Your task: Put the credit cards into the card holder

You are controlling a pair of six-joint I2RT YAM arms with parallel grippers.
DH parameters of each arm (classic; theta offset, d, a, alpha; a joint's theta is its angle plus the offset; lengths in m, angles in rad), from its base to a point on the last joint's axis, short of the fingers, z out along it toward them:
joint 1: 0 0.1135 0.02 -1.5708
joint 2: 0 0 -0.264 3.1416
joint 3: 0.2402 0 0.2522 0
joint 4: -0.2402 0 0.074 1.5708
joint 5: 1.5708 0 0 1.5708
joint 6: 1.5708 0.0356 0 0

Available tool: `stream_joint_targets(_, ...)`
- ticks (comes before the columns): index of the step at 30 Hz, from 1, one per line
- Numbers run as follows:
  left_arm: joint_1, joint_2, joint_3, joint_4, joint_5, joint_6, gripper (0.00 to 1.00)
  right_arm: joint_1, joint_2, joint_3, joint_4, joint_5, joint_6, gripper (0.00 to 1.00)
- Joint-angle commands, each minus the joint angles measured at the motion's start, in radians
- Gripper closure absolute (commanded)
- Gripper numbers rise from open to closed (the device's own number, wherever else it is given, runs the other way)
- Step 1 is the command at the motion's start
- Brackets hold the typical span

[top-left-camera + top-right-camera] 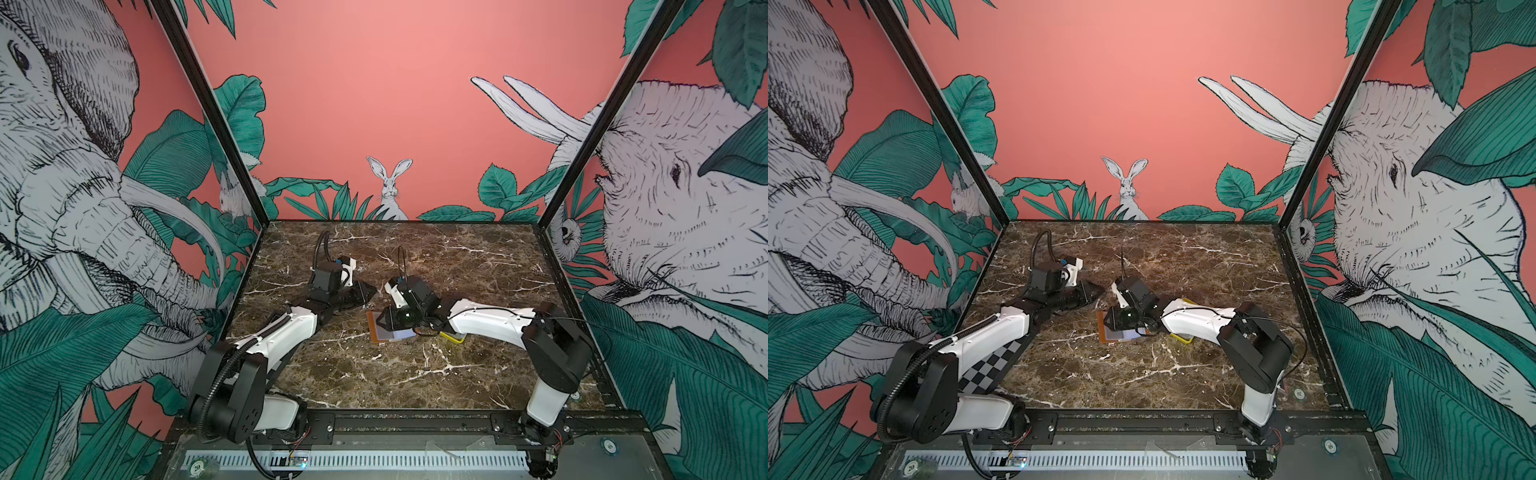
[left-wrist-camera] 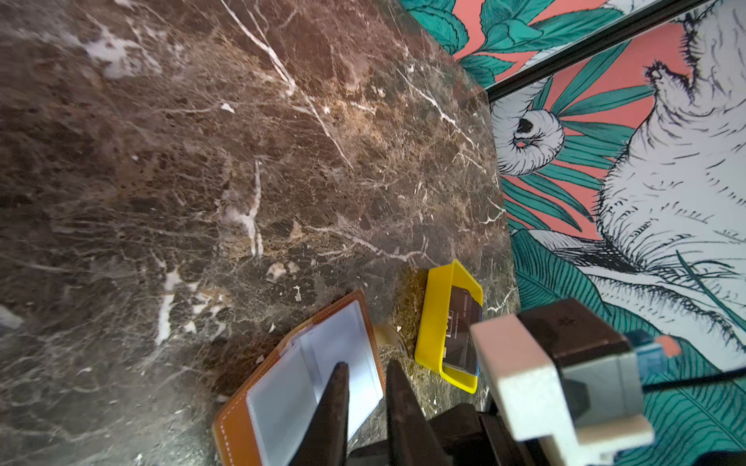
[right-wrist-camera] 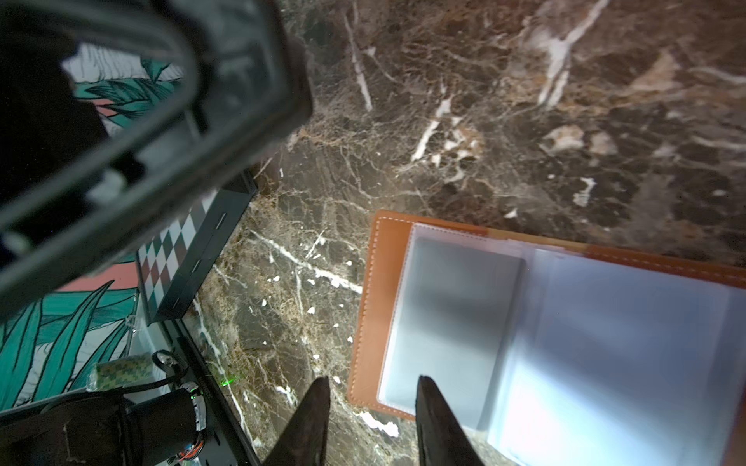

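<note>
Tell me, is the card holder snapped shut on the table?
No, the card holder lies spread open on the marble table, its clear sleeves facing up.

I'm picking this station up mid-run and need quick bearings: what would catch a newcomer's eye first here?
The tan card holder lies open in the middle of the dark marble table, clear sleeves facing up. Both pincers are at it: the left pincer is in the air close by, and the right pincer is open and empty at the stitched edge. Beside the holder, a bright yellow tray holds the dark credit cards.
</note>
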Motion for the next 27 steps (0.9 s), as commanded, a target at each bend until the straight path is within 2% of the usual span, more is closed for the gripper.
stream_joint_targets(1,0.006,-0.050,0.017,-0.001,0.001,0.034,0.78,0.006,-0.019,0.014,0.013,-0.009,-0.053,0.64)
stream_joint_targets(7,0.005,-0.035,0.018,0.029,0.096,0.067,0.76,0.003,-0.139,-0.015,-0.093,0.129,-0.144,0.64)
stream_joint_targets(14,-0.014,-0.020,0.027,0.045,0.188,0.105,0.76,-0.025,-0.328,-0.144,-0.155,0.317,-0.139,0.62)
stream_joint_targets(21,-0.102,0.053,0.084,0.044,0.204,0.152,0.73,-0.095,-0.497,-0.245,-0.267,0.428,-0.081,0.60)
stream_joint_targets(27,-0.193,0.177,0.136,0.144,0.201,0.099,0.73,-0.202,-0.580,-0.290,-0.419,0.491,-0.073,0.60)
